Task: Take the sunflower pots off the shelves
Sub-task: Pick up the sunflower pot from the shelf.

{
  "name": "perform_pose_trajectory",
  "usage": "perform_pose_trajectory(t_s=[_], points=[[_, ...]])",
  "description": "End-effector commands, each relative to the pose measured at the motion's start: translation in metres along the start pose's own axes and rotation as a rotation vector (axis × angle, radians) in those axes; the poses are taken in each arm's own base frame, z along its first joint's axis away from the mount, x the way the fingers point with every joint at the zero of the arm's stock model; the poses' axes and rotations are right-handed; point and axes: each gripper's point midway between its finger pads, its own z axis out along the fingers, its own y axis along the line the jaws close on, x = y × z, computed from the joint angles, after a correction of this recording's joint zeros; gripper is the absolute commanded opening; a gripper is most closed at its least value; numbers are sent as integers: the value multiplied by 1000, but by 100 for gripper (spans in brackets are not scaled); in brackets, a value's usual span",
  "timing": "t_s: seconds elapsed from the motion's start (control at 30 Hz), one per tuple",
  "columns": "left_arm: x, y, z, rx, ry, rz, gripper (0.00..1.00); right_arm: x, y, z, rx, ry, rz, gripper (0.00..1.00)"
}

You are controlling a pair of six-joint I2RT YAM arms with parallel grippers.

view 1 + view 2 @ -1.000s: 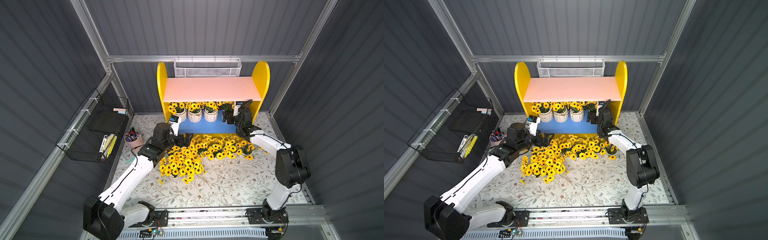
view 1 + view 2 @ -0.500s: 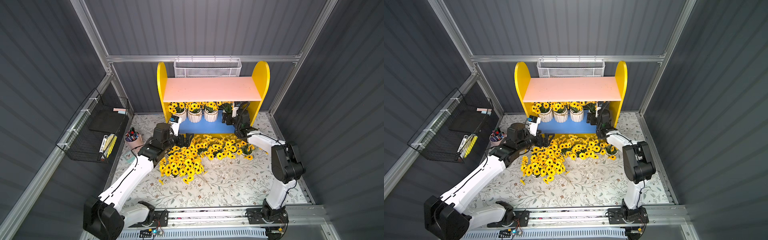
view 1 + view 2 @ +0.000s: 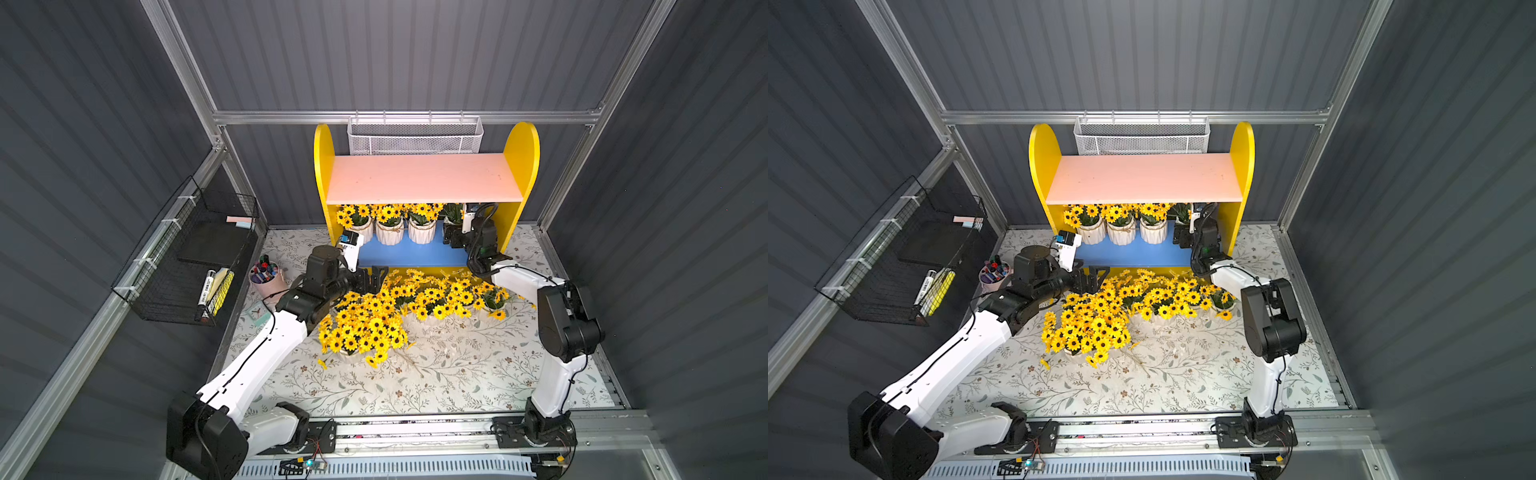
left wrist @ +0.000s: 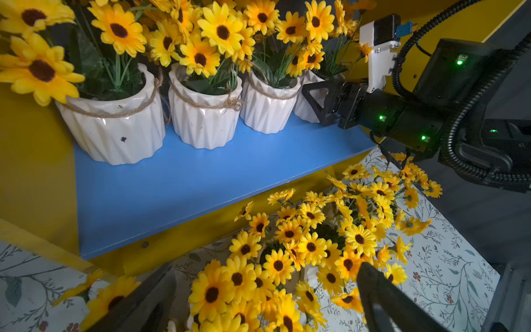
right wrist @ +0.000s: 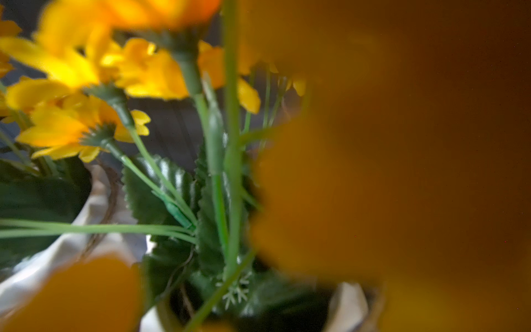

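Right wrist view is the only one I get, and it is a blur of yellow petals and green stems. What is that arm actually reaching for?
Observer: The right pincer is at the end pot on the shelf's blue board. Whether it grips the pot, I cannot tell.
Operator: Are other pots up there?
Observer: Beside it, three more pots stand in a row.
Operator: And the other arm?
Observer: The left pincer is open and empty, above the flowers heaped on the floor.
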Motion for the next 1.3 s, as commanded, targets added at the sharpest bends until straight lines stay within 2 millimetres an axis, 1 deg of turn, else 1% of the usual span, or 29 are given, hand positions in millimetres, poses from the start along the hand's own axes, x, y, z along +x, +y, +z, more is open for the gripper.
perform_pose_trajectory(t_s=[0.0,0.2,0.4,0.53,0.57,0.63,0.67,0.73,0.8,0.87,0.9,0.93,1.0,1.27], points=[[-1,-3,-2,16,-15,24,99,10,0,-4,-14,20,-28,87],[-2,-4,-3,19,-18,27,99,8,1,-13,-24,1,-35,80],[-2,-5,-4,25,-18,28,99,7,5,-30,-62,-43,-30,74],[-2,-7,-4,29,-20,31,100,6,10,-42,-101,-64,-24,62],[-2,-7,-4,30,-20,32,100,6,10,-44,-107,-71,-25,57],[-2,-8,-5,31,-21,33,99,7,10,-48,-108,-86,-26,40],[-2,-8,-5,30,-20,33,99,6,9,-50,-107,-95,-24,34],[-1,-9,-5,32,-20,39,100,6,10,-54,-117,-112,-33,28],[-2,-10,-5,33,-21,41,99,5,10,-57,-117,-121,-35,14],[-1,-10,-4,36,-19,42,100,4,9,-59,-114,-124,-35,10],[-1,-11,-4,37,-19,43,99,3,10,-60,-121,-126,-39,5],[0,-11,-3,37,-17,43,99,2,11,-62,-126,-129,-42,2],[0,-12,-3,42,-16,44,99,0,13,-65,-138,-135,-44,0],[2,-13,0,49,-10,44,99,-10,22,-86,-172,-178,-56,0]])
